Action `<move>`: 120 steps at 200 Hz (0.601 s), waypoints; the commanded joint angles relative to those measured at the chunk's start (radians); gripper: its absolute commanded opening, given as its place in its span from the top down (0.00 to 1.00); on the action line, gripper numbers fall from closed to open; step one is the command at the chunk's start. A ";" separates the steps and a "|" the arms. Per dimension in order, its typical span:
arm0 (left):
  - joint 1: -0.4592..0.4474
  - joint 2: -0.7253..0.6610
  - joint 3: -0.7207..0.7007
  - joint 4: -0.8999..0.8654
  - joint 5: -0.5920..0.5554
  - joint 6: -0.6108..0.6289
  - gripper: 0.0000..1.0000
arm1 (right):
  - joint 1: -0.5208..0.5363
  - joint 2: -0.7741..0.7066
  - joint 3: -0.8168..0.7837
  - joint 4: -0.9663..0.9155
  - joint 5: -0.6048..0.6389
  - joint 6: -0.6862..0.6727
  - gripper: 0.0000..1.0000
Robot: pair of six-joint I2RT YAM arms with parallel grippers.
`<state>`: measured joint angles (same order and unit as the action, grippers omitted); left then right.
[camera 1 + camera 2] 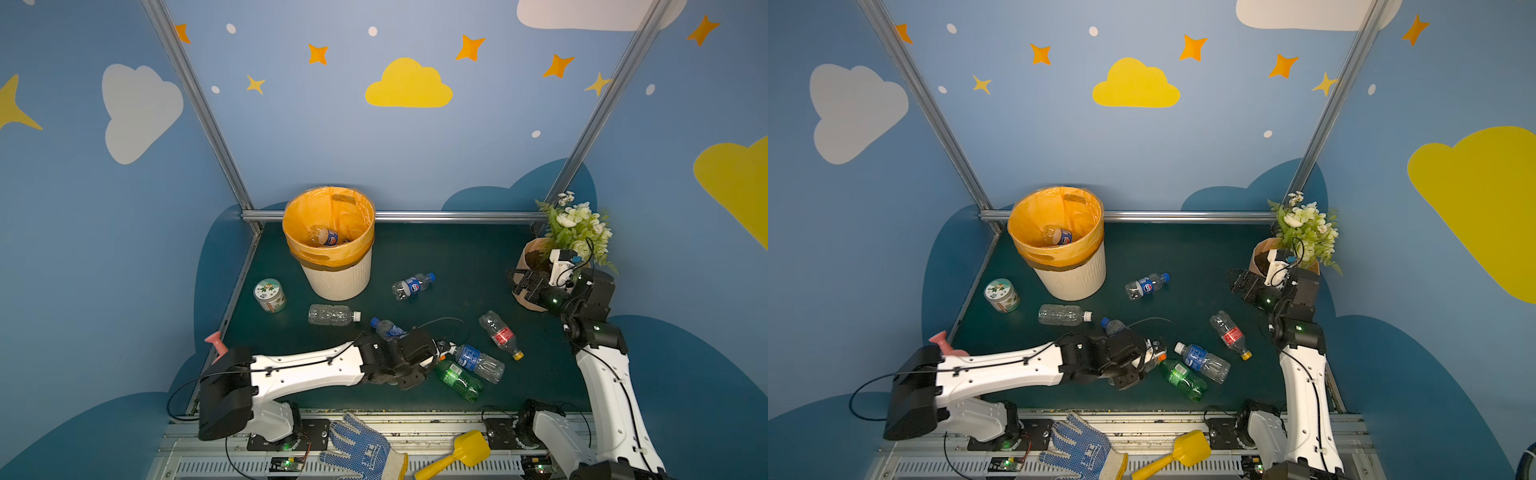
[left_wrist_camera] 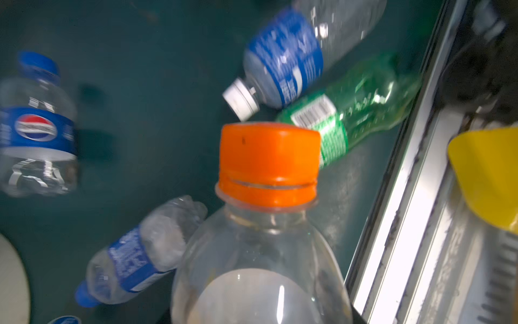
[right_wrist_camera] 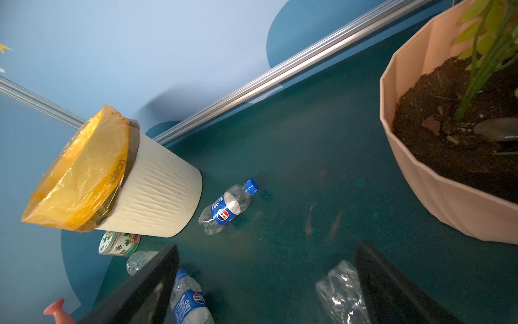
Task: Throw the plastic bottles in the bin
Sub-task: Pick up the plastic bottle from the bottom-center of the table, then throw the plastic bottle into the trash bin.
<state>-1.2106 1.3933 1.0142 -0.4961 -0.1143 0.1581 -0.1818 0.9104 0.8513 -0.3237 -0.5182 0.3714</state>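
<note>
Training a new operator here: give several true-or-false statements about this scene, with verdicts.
1. A blue-labelled bottle lies inside the bin. True.
2. The right end effector grips a bottle. False: it is open and empty, near the flower pot.
3. The left end effector holds the orange-capped bottle. True.
4. The green bottle stands upright. False: it lies on its side.
5. The round jar sits in the bin. False: it stands on the table beside the bin.
</note>
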 commanded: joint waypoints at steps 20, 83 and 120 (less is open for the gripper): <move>0.010 -0.256 -0.022 0.178 -0.245 -0.031 0.42 | 0.004 0.006 -0.011 0.075 -0.152 0.005 0.05; 0.125 -0.521 -0.010 0.628 -0.390 0.303 0.42 | 0.026 0.011 0.011 0.074 -0.182 0.008 0.05; 0.290 -0.466 0.136 0.696 -0.293 0.375 0.42 | 0.031 -0.003 0.015 0.059 -0.173 0.003 0.04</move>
<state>-1.0054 0.8940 1.0760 0.0765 -0.4526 0.4400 -0.1574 0.9226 0.8467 -0.2661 -0.6792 0.3809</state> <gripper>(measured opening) 0.588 0.955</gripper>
